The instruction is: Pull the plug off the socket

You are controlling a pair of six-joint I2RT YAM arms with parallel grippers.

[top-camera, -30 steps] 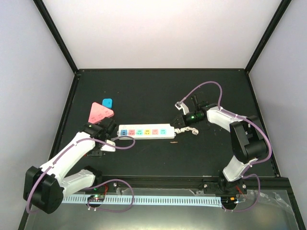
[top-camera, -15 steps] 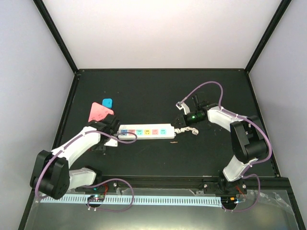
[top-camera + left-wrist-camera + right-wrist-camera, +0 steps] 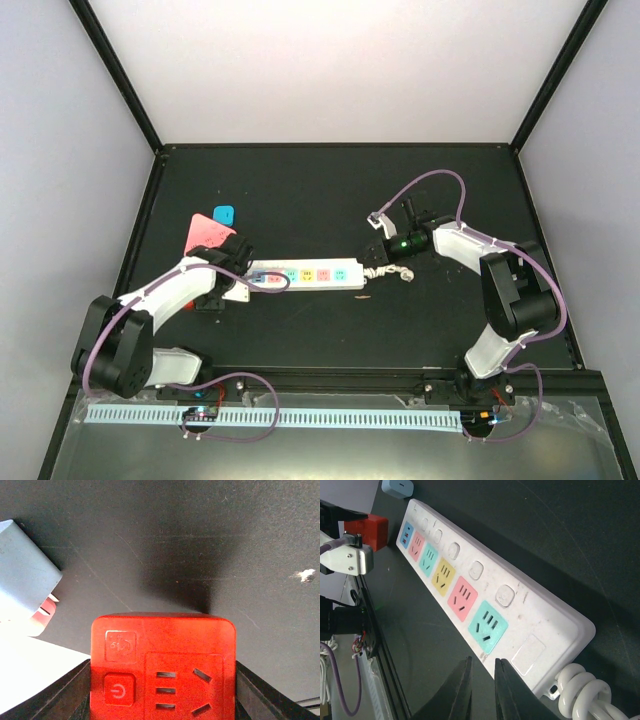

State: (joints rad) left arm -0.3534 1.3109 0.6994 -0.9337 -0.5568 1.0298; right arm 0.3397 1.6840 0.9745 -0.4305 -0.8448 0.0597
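Writing: I could read no brand name on the power strip (image 3: 305, 275). The plug (image 3: 162, 670), a red cube, carried a power symbol on a square button. Above the button was a small raised mark, too faint to read.
Count: there was one power strip, one plug and two arms. The strip had six outlet faces (image 3: 462, 597) in one row: one blue, two pink, two turquoise and one yellow. Beside them I counted five white buttons (image 3: 476, 570) with certainty.
Other things: one pink triangle (image 3: 207, 232) and one small blue piece (image 3: 224, 214) lay just beside each other on the black table (image 3: 330, 180), behind the left arm.
Place of the strip: it lay flat on the table between the two arms, with the outlet faces upward.
Long axis: it ran from left to right across the table. The end with the white twisted cord (image 3: 585, 690) pointed to the right arm, the other end to the left arm.
Place of the plug: it was just beside the left end of the strip. I could not tell if it touched the strip.
Left gripper (image 3: 240, 272): it was at the left end of the strip. Its fingers (image 3: 75, 690) stood against both sides of the plug and gripped it.
Right gripper (image 3: 482, 680): it was beside the corner of the strip at the cord end. Its fingers were almost together, with only a thin gap and nothing between them.
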